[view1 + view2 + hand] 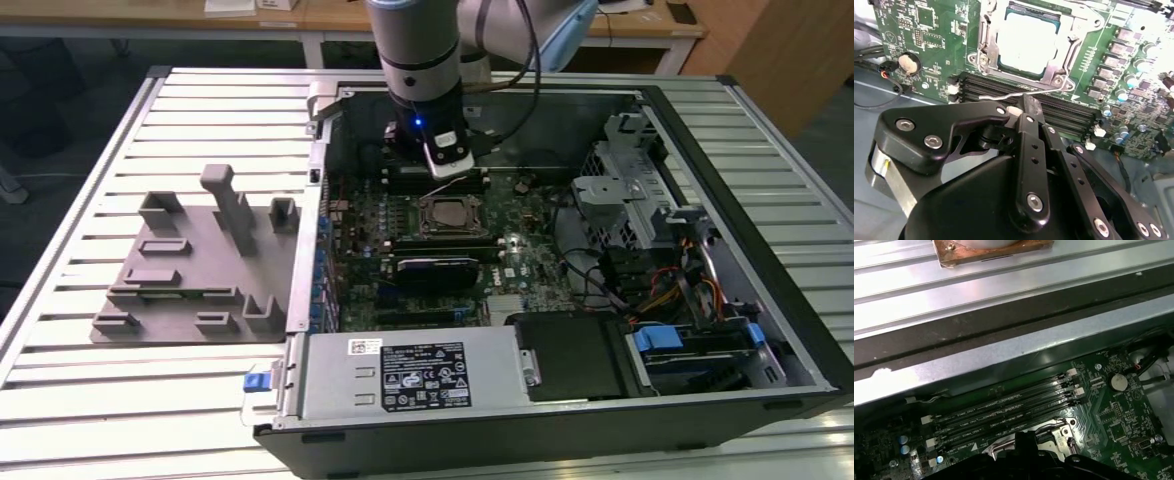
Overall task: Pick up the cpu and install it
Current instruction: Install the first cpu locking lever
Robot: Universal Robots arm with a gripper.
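Already cpu [1026,42] beyond hand [1021,107]

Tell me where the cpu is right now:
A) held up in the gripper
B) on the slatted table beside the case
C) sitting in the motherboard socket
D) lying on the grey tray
C: the cpu sits inside the socket frame on the motherboard, beyond the gripper.
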